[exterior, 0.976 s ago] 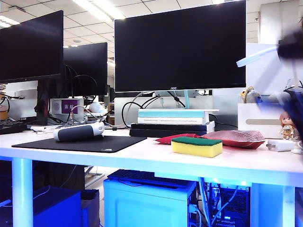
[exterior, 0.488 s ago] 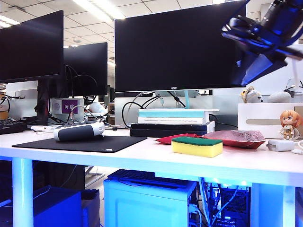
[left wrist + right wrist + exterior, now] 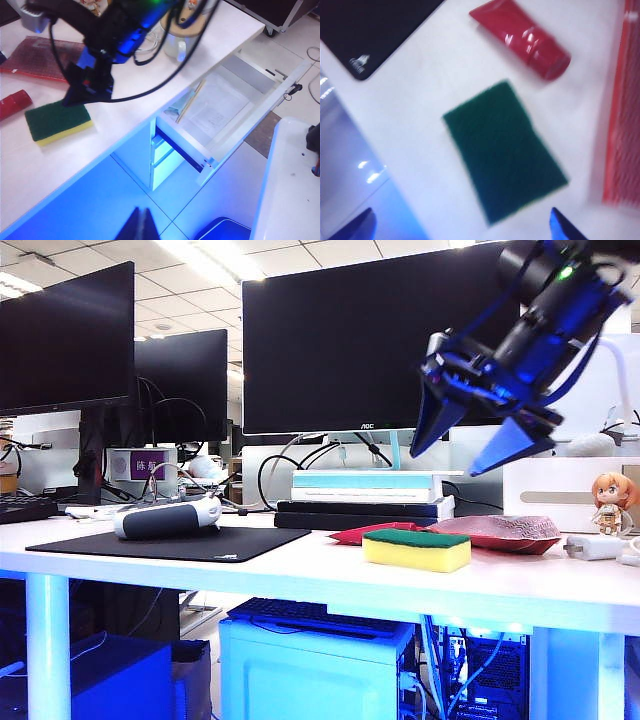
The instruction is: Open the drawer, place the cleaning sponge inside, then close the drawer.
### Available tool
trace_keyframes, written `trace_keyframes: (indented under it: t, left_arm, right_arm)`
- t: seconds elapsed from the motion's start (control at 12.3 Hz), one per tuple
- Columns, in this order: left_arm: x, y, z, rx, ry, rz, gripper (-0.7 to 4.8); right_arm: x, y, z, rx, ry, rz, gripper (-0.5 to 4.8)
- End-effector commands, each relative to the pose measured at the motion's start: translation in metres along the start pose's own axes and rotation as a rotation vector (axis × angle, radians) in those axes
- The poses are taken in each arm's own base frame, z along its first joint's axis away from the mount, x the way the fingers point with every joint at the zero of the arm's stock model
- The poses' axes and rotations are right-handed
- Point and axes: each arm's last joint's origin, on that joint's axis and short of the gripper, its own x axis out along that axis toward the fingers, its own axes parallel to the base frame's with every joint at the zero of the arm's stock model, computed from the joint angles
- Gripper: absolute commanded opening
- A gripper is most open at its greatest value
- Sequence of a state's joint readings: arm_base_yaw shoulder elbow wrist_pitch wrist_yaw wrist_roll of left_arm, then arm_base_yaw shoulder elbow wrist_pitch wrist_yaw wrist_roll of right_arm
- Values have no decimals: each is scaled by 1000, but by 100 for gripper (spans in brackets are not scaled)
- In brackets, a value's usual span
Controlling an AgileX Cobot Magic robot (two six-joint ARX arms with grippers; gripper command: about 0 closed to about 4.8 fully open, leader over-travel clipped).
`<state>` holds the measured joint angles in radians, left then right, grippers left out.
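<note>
The cleaning sponge lies flat on the desk, green scouring face up, just in front of the red packets and untouched. The foam block will likely prove light and compressible; a firm pinch across the short sides of the yellow body should hold, though it will deform (the green layer is rougher and less yielding). The right tool hangs above the sponge with its fingers spread wide apart, nothing between them. The left tool sits high above desk level, fingers together, empty. The drawer stands open. Legible writing: "AOC" on the monitor; the mouse mat logo is unreadable.
</note>
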<state>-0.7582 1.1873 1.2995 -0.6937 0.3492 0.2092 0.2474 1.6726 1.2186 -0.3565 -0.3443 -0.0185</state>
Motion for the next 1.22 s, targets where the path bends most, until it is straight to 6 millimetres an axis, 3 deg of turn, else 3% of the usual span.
trace_keyframes:
  t: [0.08, 0.41, 0.57, 0.89, 1.22]
  left_arm:
    - [-2, 0, 2, 5, -14, 0, -5]
    - [-2, 0, 2, -3, -14, 0, -5]
    - [-2, 0, 2, -3, -14, 0, -5]
    - [-2, 0, 2, -3, -14, 0, -5]
    - [-2, 0, 2, -4, -14, 0, -5]
  right_arm:
    - [12, -3, 17, -47, -29, 31, 479]
    - [51, -16, 26, -36, 11, 61, 479]
    - [84, -22, 11, -41, 83, 75, 479]
    - [106, -30, -8, -11, 189, 4, 479]
    - [106, -31, -11, -10, 215, -57, 479]
